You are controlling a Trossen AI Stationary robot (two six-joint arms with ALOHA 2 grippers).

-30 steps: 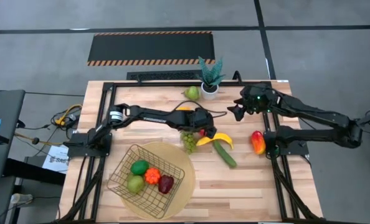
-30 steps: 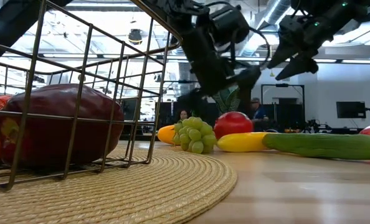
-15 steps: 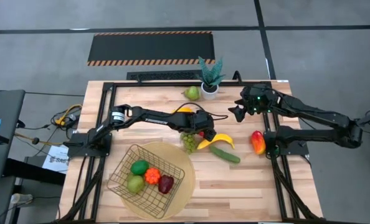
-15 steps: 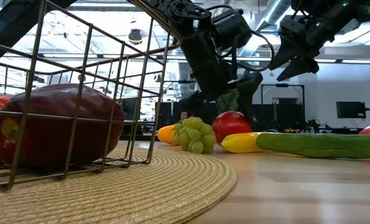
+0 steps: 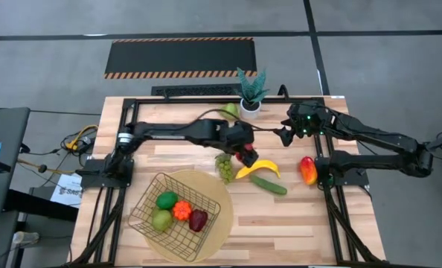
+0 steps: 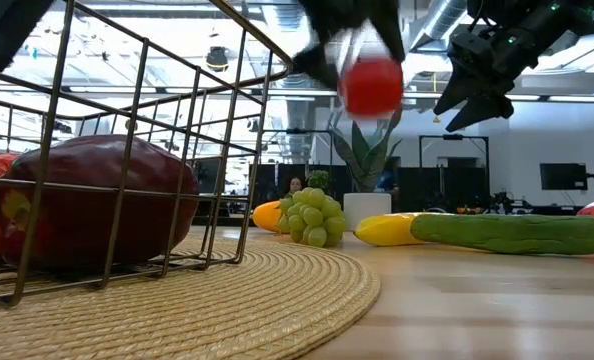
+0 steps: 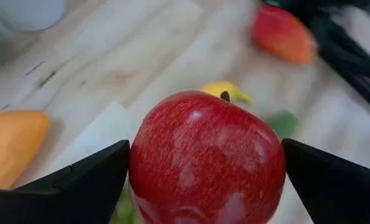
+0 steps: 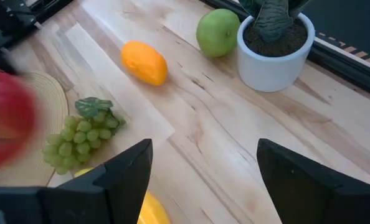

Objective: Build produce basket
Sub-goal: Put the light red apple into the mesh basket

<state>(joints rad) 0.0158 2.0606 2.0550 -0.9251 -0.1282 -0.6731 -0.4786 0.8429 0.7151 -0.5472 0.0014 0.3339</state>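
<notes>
Currently left gripper [image 7: 207, 168] clamps red apple [image 7: 207, 158] aloft; carry level, release low inside basket [image 5: 178, 216]; right gripper [image 8: 203, 186] open, idle.

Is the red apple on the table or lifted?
Lifted: the left gripper is holding the red apple, well above the table.

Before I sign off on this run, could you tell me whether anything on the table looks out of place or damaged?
Nothing stands out. The left gripper holds the apple off the table; the basket sits upright on its mat with four pieces inside, and the grapes, banana and cucumber lie on the wood.
</notes>
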